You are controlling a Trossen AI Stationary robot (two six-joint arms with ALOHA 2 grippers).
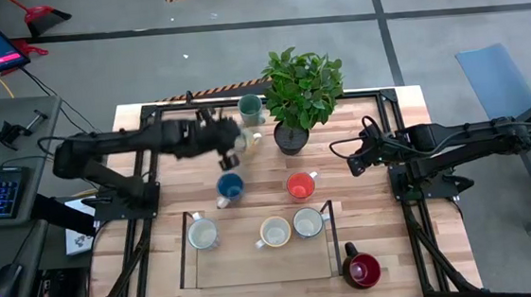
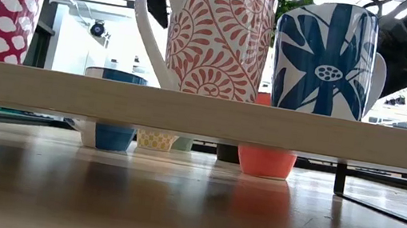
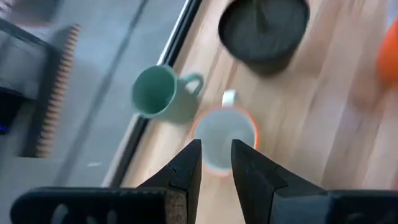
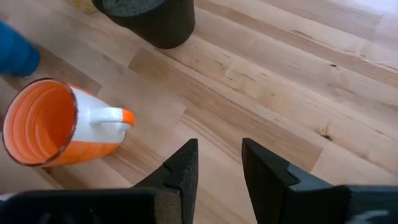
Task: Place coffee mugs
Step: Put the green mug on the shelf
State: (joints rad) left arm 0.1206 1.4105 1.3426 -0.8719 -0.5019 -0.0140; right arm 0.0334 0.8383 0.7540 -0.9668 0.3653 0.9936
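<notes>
My left gripper (image 1: 233,158) (image 3: 216,149) is open well above a cream mug with an orange rim (image 1: 249,138) (image 3: 224,138), which stands upright on the table. Its fingertips stand over the mug's near rim, and I see no touch. A teal mug (image 1: 250,107) (image 3: 155,92) stands beyond it at the far edge. A blue mug (image 1: 230,186) and an orange mug (image 1: 300,185) (image 4: 43,124) stand mid-table. My right gripper (image 1: 352,163) (image 4: 219,152) is open and empty over bare wood, right of the orange mug.
A dark pot with a leafy plant (image 1: 291,137) stands right of the cream mug. A low wooden tray (image 1: 256,263) near the front holds three pale mugs (image 1: 274,231). A dark red mug (image 1: 361,270) stands at the front right. Black frame rails (image 1: 154,176) line the table's sides.
</notes>
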